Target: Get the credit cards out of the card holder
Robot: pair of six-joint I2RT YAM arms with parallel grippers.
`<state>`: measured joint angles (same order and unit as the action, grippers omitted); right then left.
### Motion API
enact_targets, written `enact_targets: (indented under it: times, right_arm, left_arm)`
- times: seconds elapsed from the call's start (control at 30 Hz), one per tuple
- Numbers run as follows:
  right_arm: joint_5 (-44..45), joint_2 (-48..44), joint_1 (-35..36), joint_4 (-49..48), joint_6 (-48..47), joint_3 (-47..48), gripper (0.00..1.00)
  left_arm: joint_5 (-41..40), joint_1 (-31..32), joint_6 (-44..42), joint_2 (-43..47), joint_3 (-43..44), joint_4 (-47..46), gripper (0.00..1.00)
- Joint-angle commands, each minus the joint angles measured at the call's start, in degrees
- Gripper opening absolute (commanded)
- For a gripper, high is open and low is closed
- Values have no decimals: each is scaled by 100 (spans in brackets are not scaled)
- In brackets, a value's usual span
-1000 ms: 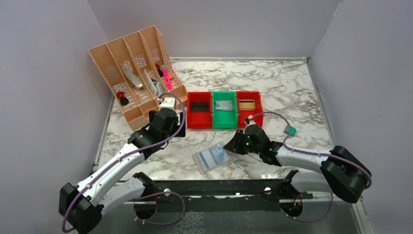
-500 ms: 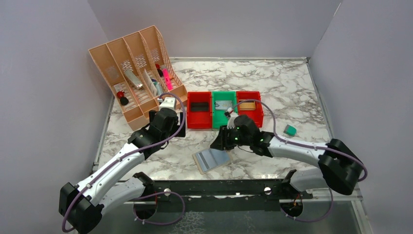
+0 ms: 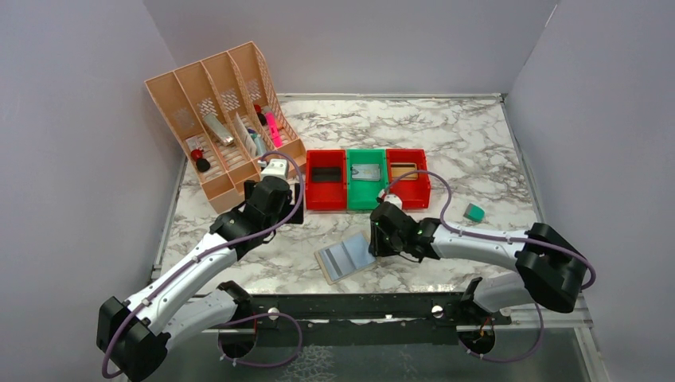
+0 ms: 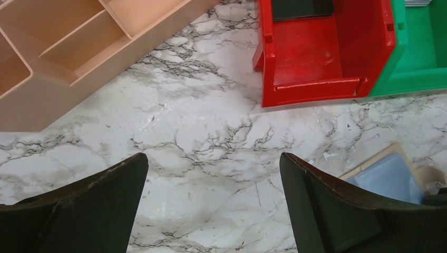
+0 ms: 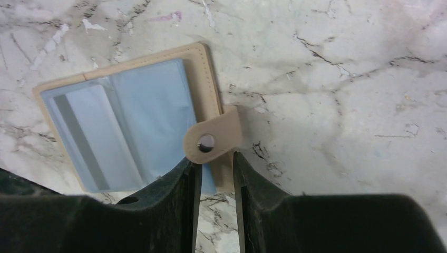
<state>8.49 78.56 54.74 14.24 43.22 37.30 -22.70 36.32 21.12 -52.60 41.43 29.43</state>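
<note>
The table top [image 4: 211,132] is glossy, smooth and marble-patterned. The card holder [image 5: 203,79] looks like matt tan leather with stitched edges, a shiny metal snap [image 5: 206,142] and sleek pale blue plastic sleeves [image 5: 147,116]. The red bin [image 4: 316,58] and green bin [image 4: 416,58] are smooth, faintly shiny plastic.

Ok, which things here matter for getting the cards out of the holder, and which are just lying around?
Job: card holder, lying open; right claw at its snap tab.
Lying about: peach desk organiser with its odds and ends; small teal block; row of red and green bins; open left claw.
</note>
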Motion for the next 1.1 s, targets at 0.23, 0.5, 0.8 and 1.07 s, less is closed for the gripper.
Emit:
enact_targets:
  times: [0.23,0.5,0.8,1.07]
  right_arm:
    - [344,-639,295,297,-505,612,44]
    - [-47,116,1151,-597,-719,832,59]
    - [311,991,1674,-585,-1024,1283,65]
    - [582,1650,1907,-301,-1247,1725,63]
  left_arm:
    - [-39,-45,-25,127,-29,-36,99]
    - [-224,-54,26,200,-45,-26,99]
    - [-377,-63,82,316,-69,-21,99]
    - [-385,-72,80,320,-69,-24,99]
